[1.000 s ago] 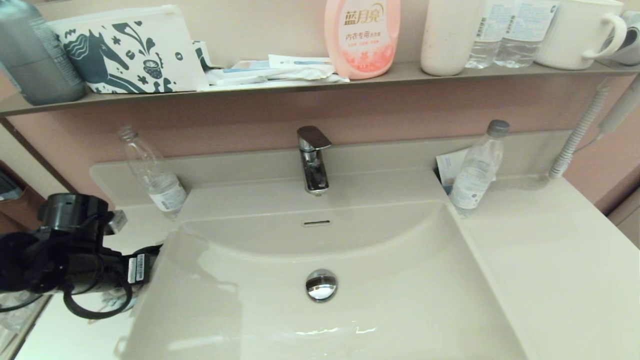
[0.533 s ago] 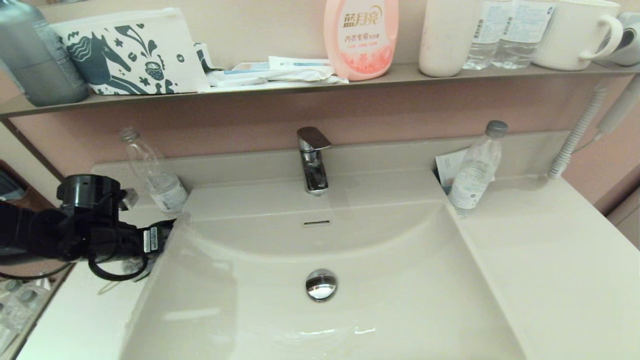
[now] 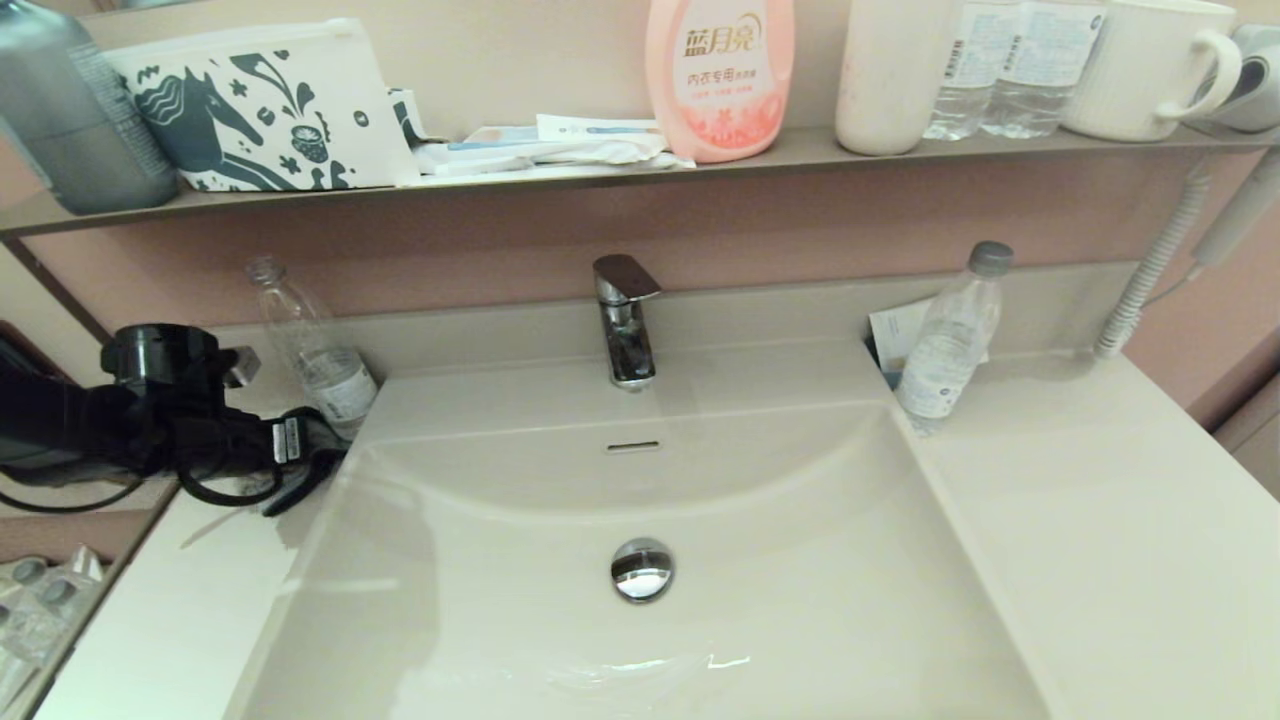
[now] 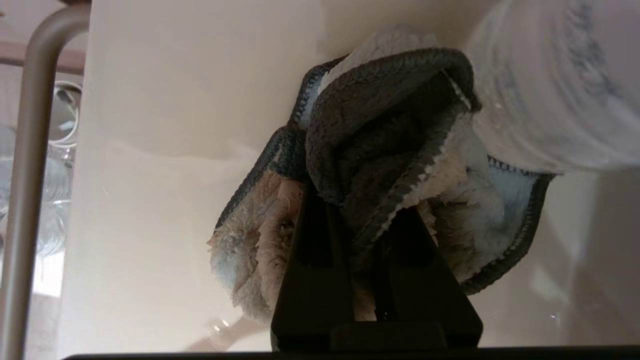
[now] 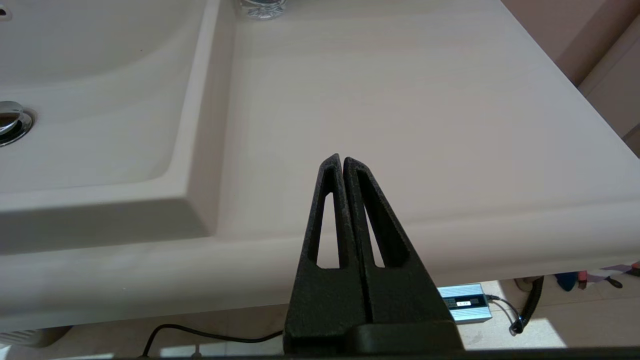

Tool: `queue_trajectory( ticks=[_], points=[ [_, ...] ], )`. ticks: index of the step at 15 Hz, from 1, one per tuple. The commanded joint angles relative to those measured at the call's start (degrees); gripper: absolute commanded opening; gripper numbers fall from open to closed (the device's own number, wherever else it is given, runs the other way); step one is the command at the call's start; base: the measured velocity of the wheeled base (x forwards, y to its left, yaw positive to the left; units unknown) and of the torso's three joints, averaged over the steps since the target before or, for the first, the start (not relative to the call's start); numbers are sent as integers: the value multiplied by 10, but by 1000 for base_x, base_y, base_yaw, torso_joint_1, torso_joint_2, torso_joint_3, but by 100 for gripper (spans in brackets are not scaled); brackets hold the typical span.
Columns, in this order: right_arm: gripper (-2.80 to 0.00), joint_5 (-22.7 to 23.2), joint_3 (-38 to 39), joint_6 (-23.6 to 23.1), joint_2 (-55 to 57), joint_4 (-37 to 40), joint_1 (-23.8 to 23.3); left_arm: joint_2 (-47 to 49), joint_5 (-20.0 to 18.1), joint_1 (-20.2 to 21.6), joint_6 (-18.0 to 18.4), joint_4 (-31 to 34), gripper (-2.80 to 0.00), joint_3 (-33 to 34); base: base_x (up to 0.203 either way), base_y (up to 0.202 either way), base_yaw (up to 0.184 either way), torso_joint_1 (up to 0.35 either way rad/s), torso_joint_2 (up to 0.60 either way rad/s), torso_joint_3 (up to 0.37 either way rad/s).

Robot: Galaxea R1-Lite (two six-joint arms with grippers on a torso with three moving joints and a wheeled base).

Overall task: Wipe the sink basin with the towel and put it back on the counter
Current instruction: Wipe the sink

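In the left wrist view the fluffy towel (image 4: 380, 150), pale with dark teal-grey edges, is bunched up on the glossy cream counter (image 4: 165, 150). My left gripper (image 4: 360, 210) is shut on it. In the head view that gripper (image 3: 300, 475) is low over the left strip of counter (image 3: 180, 600), just outside the basin's left rim and close to a clear bottle (image 3: 320, 360). There the arm partly hides the towel. The cream sink basin (image 3: 820, 600) shows its chrome drain plug (image 3: 642, 570) and overflow slot (image 3: 633, 446). My right gripper (image 5: 342, 159) is shut and empty, off the front edge of the right counter (image 5: 400, 100).
The clear bottle (image 4: 560, 90) almost touches the towel. A chrome faucet (image 3: 625, 320) stands behind the basin, and a second bottle (image 3: 950, 335) at the back right. The shelf above holds a horse-print pouch (image 3: 270, 105) and a pink bottle (image 3: 720, 75). A metal rail (image 4: 30, 175) runs beside the counter's left edge.
My left arm has moved back along the left counter, away from the front edge and toward the clear bottle, still holding the towel. The right arm has not moved.
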Motion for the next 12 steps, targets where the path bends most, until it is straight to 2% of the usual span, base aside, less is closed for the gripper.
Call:
queue_trajectory(
  ticks=[1,4,7,10,12],
  points=[
    [-280,0,0,0,1,0,0,22,-4,15,6,22,-280,-18,0,0,0,0,0,0],
    [-280,0,0,0,1,0,0,27,-10,27,6,19,-280,-37,0,0,0,0,0,0],
    [-280,0,0,0,1,0,0,22,-33,51,5,31,-280,-77,0,0,0,0,0,0],
    [-280,0,0,0,1,0,0,-55,-52,62,5,96,-280,-43,0,0,0,0,0,0],
    [-280,0,0,0,1,0,0,-96,-64,71,6,114,-280,7,0,0,0,0,0,0]
  ],
)
